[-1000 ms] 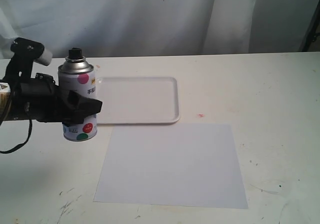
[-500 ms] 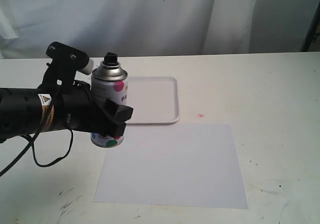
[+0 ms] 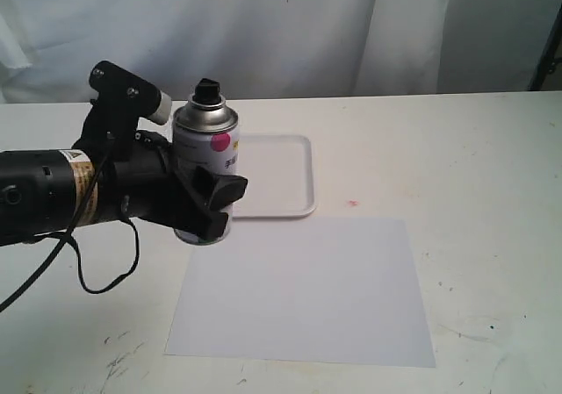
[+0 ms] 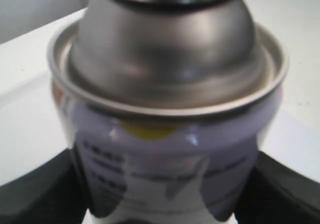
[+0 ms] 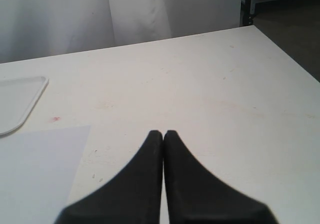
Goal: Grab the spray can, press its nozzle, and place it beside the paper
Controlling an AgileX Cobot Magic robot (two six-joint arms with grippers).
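Note:
My left gripper (image 3: 207,204) is shut on the spray can (image 3: 209,145), holding it upright by the lower body. The can is white with a pink dot, a silver shoulder and the black nozzle (image 3: 207,90) on top, with nothing touching the nozzle. Its base is at the far left corner of the paper (image 3: 303,289); it is held up off the table. In the left wrist view the spray can (image 4: 170,84) fills the frame between the black fingers (image 4: 35,194). My right gripper (image 5: 163,134) is shut and empty over bare table, to the right of the paper (image 5: 35,174).
A white rimmed tray (image 3: 277,179) lies just behind the paper and the can; its corner (image 5: 17,102) shows in the right wrist view. A white curtain hangs behind the white table (image 3: 474,166). The table's right edge (image 5: 290,59) drops off to a dark floor.
The left arm has carried the spray can to the right, from left of the tray to the paper's far left corner. The grip stays the same.

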